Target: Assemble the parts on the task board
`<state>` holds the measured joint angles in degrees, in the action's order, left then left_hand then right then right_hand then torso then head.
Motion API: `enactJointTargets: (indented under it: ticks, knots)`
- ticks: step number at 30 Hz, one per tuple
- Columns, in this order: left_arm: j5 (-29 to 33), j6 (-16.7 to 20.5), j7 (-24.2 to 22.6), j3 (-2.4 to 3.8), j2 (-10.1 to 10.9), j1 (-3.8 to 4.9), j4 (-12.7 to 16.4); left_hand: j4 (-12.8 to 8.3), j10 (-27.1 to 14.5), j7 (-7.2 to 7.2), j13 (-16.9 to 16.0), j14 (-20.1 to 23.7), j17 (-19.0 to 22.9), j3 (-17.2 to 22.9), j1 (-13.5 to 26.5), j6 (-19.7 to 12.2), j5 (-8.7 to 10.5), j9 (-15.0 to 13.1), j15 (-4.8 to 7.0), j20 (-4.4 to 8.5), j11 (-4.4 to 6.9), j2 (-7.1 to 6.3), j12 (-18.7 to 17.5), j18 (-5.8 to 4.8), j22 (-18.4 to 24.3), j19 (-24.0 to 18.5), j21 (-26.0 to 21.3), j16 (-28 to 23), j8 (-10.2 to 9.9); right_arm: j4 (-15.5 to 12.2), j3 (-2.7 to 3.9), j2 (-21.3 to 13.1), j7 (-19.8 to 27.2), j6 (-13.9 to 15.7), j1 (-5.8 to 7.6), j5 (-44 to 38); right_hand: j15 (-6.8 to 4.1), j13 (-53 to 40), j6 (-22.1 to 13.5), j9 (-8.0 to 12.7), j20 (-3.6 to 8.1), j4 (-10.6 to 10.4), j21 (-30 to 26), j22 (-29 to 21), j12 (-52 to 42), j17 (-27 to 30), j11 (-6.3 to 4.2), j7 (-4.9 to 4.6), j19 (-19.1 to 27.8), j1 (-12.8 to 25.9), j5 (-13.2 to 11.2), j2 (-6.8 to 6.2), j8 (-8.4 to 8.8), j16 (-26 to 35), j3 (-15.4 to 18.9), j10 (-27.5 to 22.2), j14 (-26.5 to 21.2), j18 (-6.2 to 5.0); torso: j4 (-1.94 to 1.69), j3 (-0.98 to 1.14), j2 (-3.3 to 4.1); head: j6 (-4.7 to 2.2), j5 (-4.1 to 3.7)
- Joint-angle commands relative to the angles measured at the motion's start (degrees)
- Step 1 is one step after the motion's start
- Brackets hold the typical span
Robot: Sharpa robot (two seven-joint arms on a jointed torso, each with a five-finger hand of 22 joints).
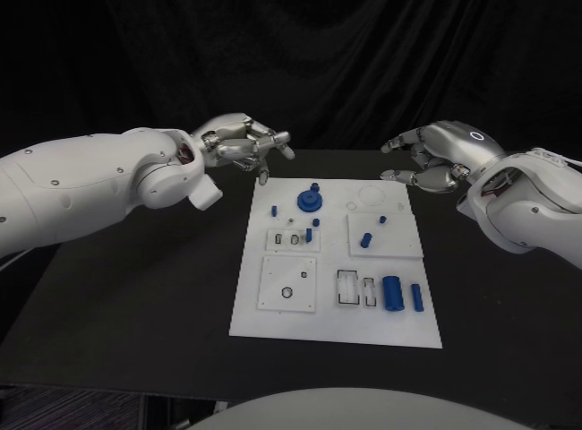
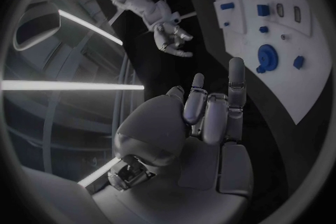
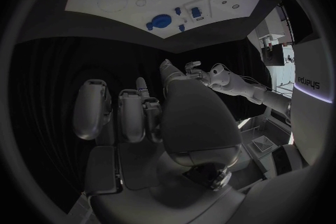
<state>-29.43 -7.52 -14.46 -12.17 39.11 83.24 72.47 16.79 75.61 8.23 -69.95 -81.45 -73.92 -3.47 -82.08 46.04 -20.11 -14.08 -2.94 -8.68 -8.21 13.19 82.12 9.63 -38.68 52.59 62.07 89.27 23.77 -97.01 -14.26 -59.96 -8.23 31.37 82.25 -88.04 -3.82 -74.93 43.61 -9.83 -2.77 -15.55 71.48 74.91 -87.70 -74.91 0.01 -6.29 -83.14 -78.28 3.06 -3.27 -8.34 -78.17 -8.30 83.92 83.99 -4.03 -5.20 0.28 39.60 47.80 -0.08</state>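
Task board [image 1: 285, 322] lies flat in the middle of the black desk [image 1: 136, 305], long side running away from the robot. Left hand [image 1: 246, 143] hovers above the desk just off the board's far left corner, fingers loosely apart, holding nothing. Right hand [image 1: 433, 157] hangs off the far right corner, fingers part-curled and spread, likewise holding nothing. Neither touches the board.

Parts on the board: a round blue knob [image 1: 311, 199] near the far edge, between the two hands; small blue pegs [image 1: 309, 235] just nearer than the knob; a blue peg [image 1: 367, 239] on the right square plate; a large blue cylinder [image 1: 393, 292] and a thinner blue cylinder [image 1: 418, 296] side by side at the near right, beside empty slots [image 1: 358, 288].

Judgement: task already under way; step in hand is choosing and reaching for a next part. Advice: bring one hand down over a single part, pinch across its narrow sides, keep the other hand off the board. The cylinders may roll if nudged.
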Motion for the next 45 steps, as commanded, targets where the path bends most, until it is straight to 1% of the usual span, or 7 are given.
enactJointTargets:
  ticks: [1, 4, 15, 19, 34, 37, 45]
  knots:
    - [-18.7, -1.98, 14.27, 0.03, -0.85, 0.14, 1.33, -0.39, 14.39, -0.96, -20.05, -8.55, -16.08, -0.13, 2.07, -1.07, 1.79, -5.65, 1.03, 0.89, 4.09, -0.5, 7.88, -2.26, -12.47, 5.57, 9.74, 0.73, 5.57, 0.59, 0.02, 0.24, -1.03, 0.31, -0.65, 1.24, 0.49, -12.08, 0.54, 0.07, -0.1, 0.36, 0.15, 8.26, -0.33, -3.75, 0.52, 0.01, -0.32, -0.19, 0.44, 0.53, -0.37, -0.23, 0.04, 3.58, 3.08, 0.08, 0.8, 0.87, -1.27, 0.84, 0.6]
    - [-22.09, -3.45, 21.97, 0.04, -1.49, 0.16, 3.37, -0.17, 14.39, -1.63, -20.05, -8.55, -16.08, 0.11, 5.12, -5.9, 5.71, -17.51, 2.06, 1.42, 5.07, -0.85, 7.88, -3.11, -21.84, 9.77, 16.03, 0.73, 14.14, 1.1, 0.02, 0.48, -0.98, -0.01, -1.3, 1.36, 0.53, -12.1, 1.02, 0.07, -0.14, 0.43, 0.11, 8.27, -0.34, -3.73, 0.57, -0.03, -0.33, -0.28, 0.54, 0.62, -0.52, -0.21, 0.1, 3.6, 3.09, 0.07, 1.03, 1.1, -1.54, 1.36, 0.56]
    - [-25.75, -7.09, 41.26, 0.05, -3.22, 0.2, 7.98, -0.24, 14.39, -3.12, -20.05, -8.55, -16.08, -3.37, 12.4, -5.49, 10.73, -29.53, 3.54, 2.69, 6.53, -1.6, 7.88, -4.58, -30.78, 18.32, 20.09, 0.73, 19.75, 2.37, 0.02, 1.26, -0.84, -0.73, -2.81, 1.49, 0.58, -11.23, 2.0, 0.05, -0.19, 0.47, 0.01, 8.29, 0.25, -3.58, 0.63, -0.1, -0.33, -0.29, 0.63, 0.74, -0.81, -0.07, 0.26, 2.87, 3.06, 0.06, 2.37, 2.32, -2.58, 2.2, 1.48]
    - [-26.99, -6.79, 44.93, 0.05, -3.61, 0.2, 8.96, -0.28, 14.39, -3.73, -20.05, -8.55, -16.08, -4.18, 13.57, -5.3, 11.06, -33.89, 4.25, 3.41, 7.19, -1.78, 7.88, -4.77, -31.75, 19.75, 20.29, 0.73, 21.31, 2.73, 0.03, 1.62, -0.86, -1.07, -2.96, 1.5, 0.59, -11.01, 2.13, 0.06, -0.2, 0.5, -0.11, 8.26, 0.4, -3.49, 0.64, -0.12, -0.29, -0.31, 0.71, 0.74, -0.84, 0.02, 0.29, 2.68, 3.04, 0.03, 2.63, 2.67, -2.69, 2.2, 0.68]
    - [-30.22, -4.11, 48.36, 0.03, -5.76, 0.05, 10.25, -0.42, 14.39, -4.39, -20.05, -8.55, -16.08, -4.46, 14.14, -5.77, 9.78, -39.69, 5.21, 4.4, 8.01, -2.03, 7.88, -5.98, -36.89, 25.32, 22.15, 0.73, 20.85, 4.27, 0.03, 3.5, -1.3, -2.65, -3.26, 1.5, 0.63, -9.78, 2.48, 0.12, -0.24, 0.51, -0.69, 8.09, 1.24, -3.04, 0.69, -0.16, -0.11, -0.27, 1.16, 0.82, -0.86, 0.5, 0.4, 1.67, 2.9, -0.08, 3.33, 4.13, -2.66, 2.2, 1.69]
    - [-31.03, -3.01, 48.51, 0.03, -6.52, -0.15, 9.69, -0.71, 14.39, -4.64, -20.05, -8.55, -16.08, -4.05, 13.68, -3.87, 9.37, -38.98, 5.52, 4.71, 8.28, -2.31, 7.88, -6.04, -37.14, 25.73, 22.08, 0.73, 17.54, 4.53, 0.03, 3.65, -1.28, -2.98, -3.44, 1.5, 0.63, -9.69, 2.52, 0.14, -0.24, 0.52, -0.77, 8.07, 1.31, -2.98, 0.7, -0.17, -0.08, -0.28, 1.26, 0.85, -0.84, 0.57, 0.41, 1.6, 2.88, -0.1, 3.06, 4.07, -2.65, 2.2, 1.37]
    - [-31.9, -0.81, 48.74, 0.02, -7.89, -1.39, 8.35, -0.73, 14.39, -4.63, -20.05, -8.55, -16.08, -3.52, 13.12, -1.6, 9.35, -38.13, 5.67, 4.93, 8.34, -3.12, 7.88, -6.02, -37.07, 25.84, 21.73, 0.73, 12.35, 4.82, 0.03, 3.84, -1.15, -3.37, -3.65, 1.51, 0.67, -9.42, 2.65, 0.24, -0.27, 0.64, -0.95, 8.03, 1.51, -2.85, 0.74, -0.24, -0.03, -0.41, 1.72, 0.94, -0.76, 0.72, 0.43, 1.4, 2.84, -0.13, 3.18, 4.71, -2.41, 2.2, 1.77]
